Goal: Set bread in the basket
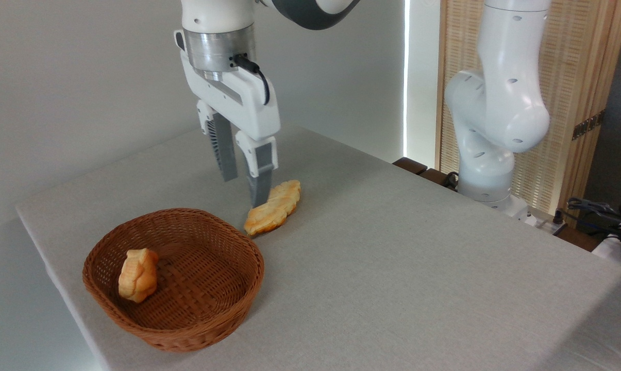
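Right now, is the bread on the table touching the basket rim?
Apart. The camera view shows a strip of bare tablecloth between the near end of the bread on the table and the braided rim of the basket.

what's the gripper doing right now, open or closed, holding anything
Gripper: jaws open, holding nothing, beside the bread lying on the table.

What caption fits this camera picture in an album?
Open gripper beside a bread piece on the table; another bread in the basket.
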